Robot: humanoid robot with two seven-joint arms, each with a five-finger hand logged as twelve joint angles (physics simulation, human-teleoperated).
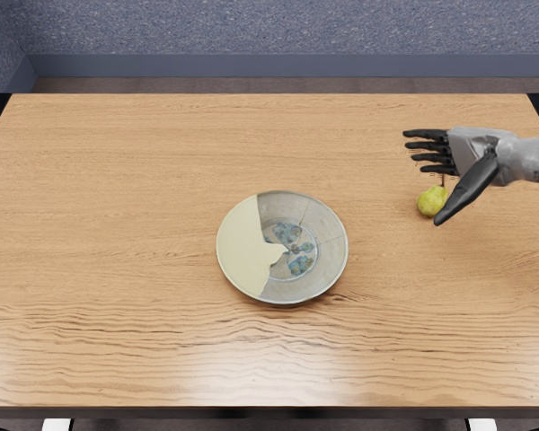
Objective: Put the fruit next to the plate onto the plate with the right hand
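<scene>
A small yellow-green pear lies on the wooden table to the right of the plate. The plate is grey with a cream-coloured left part and a blue pattern in its middle, and nothing lies on it. My right hand comes in from the right edge and hovers just above and to the right of the pear. Its fingers are spread and point left, the thumb reaches down beside the fruit, and it holds nothing. The left arm does not show.
The wooden table fills the view. Its back edge meets a dark floor strip and a grey wall.
</scene>
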